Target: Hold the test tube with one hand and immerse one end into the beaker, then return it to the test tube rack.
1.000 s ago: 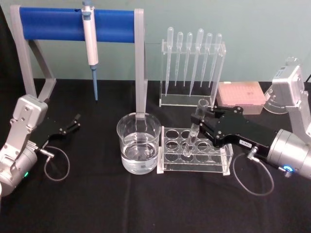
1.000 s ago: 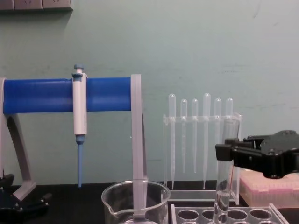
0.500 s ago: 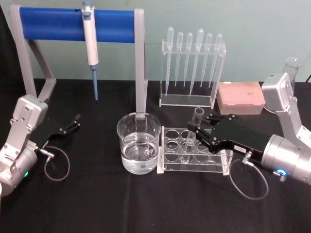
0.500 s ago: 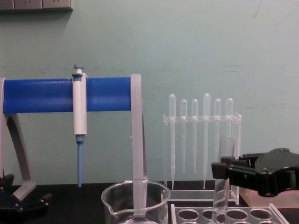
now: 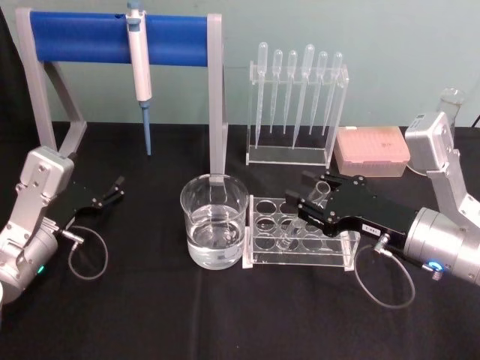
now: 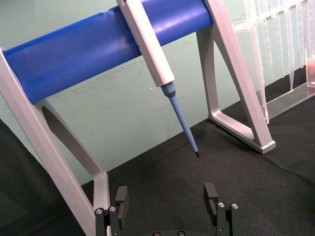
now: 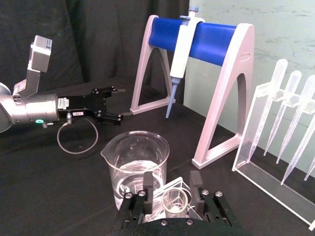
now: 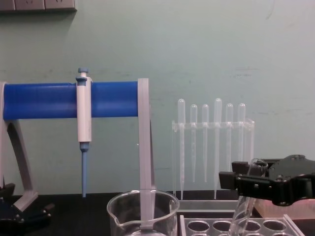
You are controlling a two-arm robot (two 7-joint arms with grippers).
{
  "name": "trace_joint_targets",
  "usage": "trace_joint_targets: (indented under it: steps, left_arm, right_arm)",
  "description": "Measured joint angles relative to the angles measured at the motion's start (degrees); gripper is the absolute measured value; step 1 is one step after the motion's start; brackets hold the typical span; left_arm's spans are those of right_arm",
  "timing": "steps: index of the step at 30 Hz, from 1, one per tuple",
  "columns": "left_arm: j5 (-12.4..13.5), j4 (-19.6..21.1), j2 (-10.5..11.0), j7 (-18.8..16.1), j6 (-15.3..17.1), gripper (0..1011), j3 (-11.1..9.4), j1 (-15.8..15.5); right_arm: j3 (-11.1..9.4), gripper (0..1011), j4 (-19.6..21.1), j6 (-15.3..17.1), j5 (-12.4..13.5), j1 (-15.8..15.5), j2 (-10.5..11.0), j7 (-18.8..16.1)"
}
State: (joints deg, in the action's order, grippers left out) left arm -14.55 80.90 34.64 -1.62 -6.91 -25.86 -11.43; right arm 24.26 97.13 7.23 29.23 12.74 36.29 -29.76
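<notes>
One gripper, the right gripper [image 5: 312, 201], is releasing the test tube [image 5: 301, 219] tilted in the clear rack [image 5: 300, 232] beside the beaker [image 5: 214, 221], apparently returning it, while the left gripper [image 5: 114, 187] is idling spread apart at the table's left.

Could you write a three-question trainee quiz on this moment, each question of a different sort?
1. True or false: the right claw grips the test tube over the clear rack.
2. Which holds water? A) the beaker B) the pink tip box C) the rack
3. Fill in: the blue-tipped pipette hangs on the ___ bar of the stand.

The left claw rests open on the black table.

Key: 1 false; 2 A; 3 blue.
</notes>
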Motion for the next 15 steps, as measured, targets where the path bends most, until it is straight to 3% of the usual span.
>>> trace_joint_targets:
  steps: [9, 12, 15]
  left_arm:
    - [0.00, 0.00, 0.00, 0.00, 0.00, 1000, 0.00, 0.00]
    - [0.00, 0.00, 0.00, 0.00, 0.00, 1000, 0.00, 0.00]
    - [0.00, 0.00, 0.00, 0.00, 0.00, 1000, 0.00, 0.00]
  right_arm:
    - [-0.06, 695, 0.06, -0.08, 0.00, -0.04, 0.01, 0.02]
    - [-1.30, 812, 2.08, -1.05, 0.25, -1.00, 0.00, 1.01]
    - [-4.11, 883, 5.63, -2.44, 0.92, -3.14, -0.36, 4.18]
